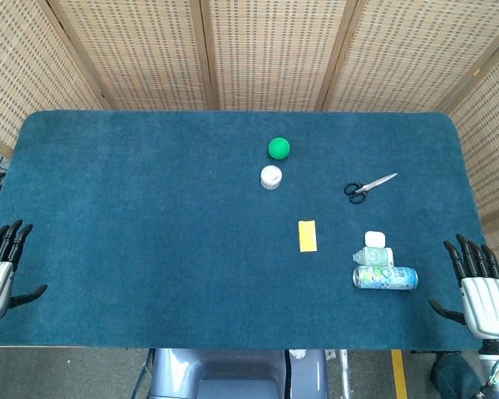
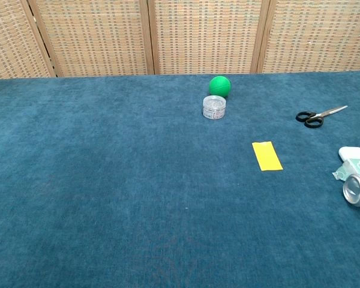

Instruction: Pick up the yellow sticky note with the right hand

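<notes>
- The yellow sticky note (image 1: 307, 236) lies flat on the blue counter (image 1: 150, 208), right of centre and a little below the middle of the head view, long side running away from the robot. Nothing touches it, so a grasp looks unobstructed, though a thin flat sheet will likely need its edge pinched or lifted.
- To its lower right sit a small white container (image 1: 376, 239) and, just below that, a drink can (image 1: 385, 278) on its side with a crumpled packet (image 1: 373, 257) between them. These lie between the note and the right hand, so I judge the reach should pass above them.
- Scissors (image 1: 369, 188) lie in the upper right; a white-lidded jar (image 1: 271, 177) and a green ball (image 1: 279, 148) sit just beside each other above the note.
- The right hand (image 1: 482, 291) rests at the lower right edge, fingers spread, holding nothing; the left hand (image 1: 2, 266) at the lower left likewise.
- The chest view shows neither hand, but shows the jar's clear wall and the can's metal end.
</notes>
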Robot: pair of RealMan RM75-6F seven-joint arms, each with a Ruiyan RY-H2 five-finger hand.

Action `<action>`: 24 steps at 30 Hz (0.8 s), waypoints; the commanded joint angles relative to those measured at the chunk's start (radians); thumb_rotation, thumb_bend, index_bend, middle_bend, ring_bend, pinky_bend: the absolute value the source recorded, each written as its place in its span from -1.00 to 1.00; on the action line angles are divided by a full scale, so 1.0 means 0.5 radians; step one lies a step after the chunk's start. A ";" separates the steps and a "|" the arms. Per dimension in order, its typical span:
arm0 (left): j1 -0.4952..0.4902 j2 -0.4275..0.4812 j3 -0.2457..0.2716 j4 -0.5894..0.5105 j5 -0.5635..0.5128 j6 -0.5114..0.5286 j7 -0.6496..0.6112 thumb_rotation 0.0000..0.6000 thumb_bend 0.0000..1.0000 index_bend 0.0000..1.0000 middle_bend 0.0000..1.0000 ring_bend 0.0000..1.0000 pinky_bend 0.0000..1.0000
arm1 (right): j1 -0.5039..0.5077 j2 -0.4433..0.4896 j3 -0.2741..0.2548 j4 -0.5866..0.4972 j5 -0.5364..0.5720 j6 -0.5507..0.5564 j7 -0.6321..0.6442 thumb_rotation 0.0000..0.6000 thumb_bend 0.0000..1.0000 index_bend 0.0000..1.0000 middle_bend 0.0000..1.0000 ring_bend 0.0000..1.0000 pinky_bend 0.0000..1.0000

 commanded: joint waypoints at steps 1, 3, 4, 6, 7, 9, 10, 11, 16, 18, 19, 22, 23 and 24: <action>0.000 -0.001 0.000 0.001 -0.001 -0.001 0.000 1.00 -1.00 -1.00 -1.00 -1.00 -1.00 | 0.000 -0.001 -0.001 0.002 0.000 -0.002 0.001 1.00 -1.00 -1.00 -1.00 -1.00 -1.00; 0.001 0.000 0.001 0.002 -0.002 -0.001 -0.002 1.00 -1.00 -1.00 -1.00 -1.00 -1.00 | 0.001 -0.003 -0.001 0.002 0.001 -0.004 -0.001 1.00 -1.00 -1.00 -1.00 -1.00 -1.00; 0.002 0.000 0.001 0.003 -0.003 0.000 -0.004 1.00 -1.00 -1.00 -1.00 -1.00 -1.00 | 0.001 -0.003 -0.002 0.002 0.000 -0.006 -0.001 1.00 -1.00 -1.00 -1.00 -1.00 -1.00; 0.004 0.001 0.001 0.002 -0.003 0.003 -0.008 1.00 -1.00 -1.00 -1.00 -1.00 -1.00 | 0.002 -0.003 -0.004 0.003 -0.002 -0.008 -0.002 1.00 -1.00 -1.00 -1.00 -1.00 -1.00; 0.004 0.001 0.001 0.002 0.000 0.004 -0.009 1.00 -1.00 -1.00 -1.00 -1.00 -1.00 | 0.002 -0.003 -0.005 0.003 -0.003 -0.009 -0.003 1.00 -1.00 -1.00 -1.00 -1.00 -1.00; 0.001 0.000 0.001 0.002 0.006 0.004 -0.005 1.00 -1.00 -1.00 -1.00 -1.00 -1.00 | 0.004 -0.003 -0.004 0.000 0.001 -0.014 0.000 1.00 -1.00 -1.00 -1.00 -1.00 -1.00; -0.001 0.000 0.001 0.001 0.007 0.001 -0.003 1.00 -1.00 -1.00 -1.00 -1.00 -1.00 | 0.007 -0.002 -0.002 -0.001 0.002 -0.017 0.001 1.00 -1.00 -1.00 -1.00 -1.00 -1.00; -0.004 0.000 0.001 0.000 0.006 -0.003 -0.002 1.00 -1.00 -1.00 -1.00 -1.00 -1.00 | 0.011 -0.003 0.001 -0.002 0.005 -0.023 0.002 1.00 -1.00 -1.00 -1.00 -1.00 -1.00; -0.011 0.004 -0.009 0.007 -0.023 -0.026 -0.023 1.00 -1.00 -1.00 -1.00 -1.00 -1.00 | 0.101 -0.004 0.028 -0.021 0.009 -0.146 -0.008 1.00 -1.00 -1.00 -1.00 -1.00 -1.00; -0.017 0.002 -0.013 0.015 -0.034 -0.040 -0.022 1.00 -1.00 -1.00 -1.00 -1.00 -1.00 | 0.185 0.002 0.061 -0.026 0.012 -0.247 -0.023 1.00 -1.00 -1.00 -1.00 -1.00 -1.00; -0.020 -0.001 -0.015 0.017 -0.040 -0.046 -0.020 1.00 -1.00 -1.00 -1.00 -1.00 -1.00 | 0.245 0.008 0.084 -0.037 0.021 -0.327 -0.006 1.00 -1.00 -0.99 -1.00 -1.00 -1.00; -0.030 -0.007 -0.023 0.019 -0.057 -0.062 -0.007 1.00 -1.00 -1.00 -1.00 -1.00 -1.00 | 0.447 0.025 0.163 -0.019 0.078 -0.608 0.053 1.00 -1.00 -0.91 -1.00 -1.00 -1.00; -0.034 -0.009 -0.027 0.021 -0.064 -0.067 -0.004 1.00 -1.00 -1.00 -1.00 -1.00 -1.00 | 0.516 0.020 0.192 0.004 0.110 -0.700 0.054 1.00 -1.00 -0.87 -1.00 -1.00 -1.00; -0.037 -0.012 -0.032 0.023 -0.072 -0.070 0.000 1.00 -1.00 -1.00 -1.00 -1.00 -1.00 | 0.591 0.002 0.224 0.037 0.144 -0.794 0.042 1.00 -1.00 -0.85 -1.00 -1.00 -1.00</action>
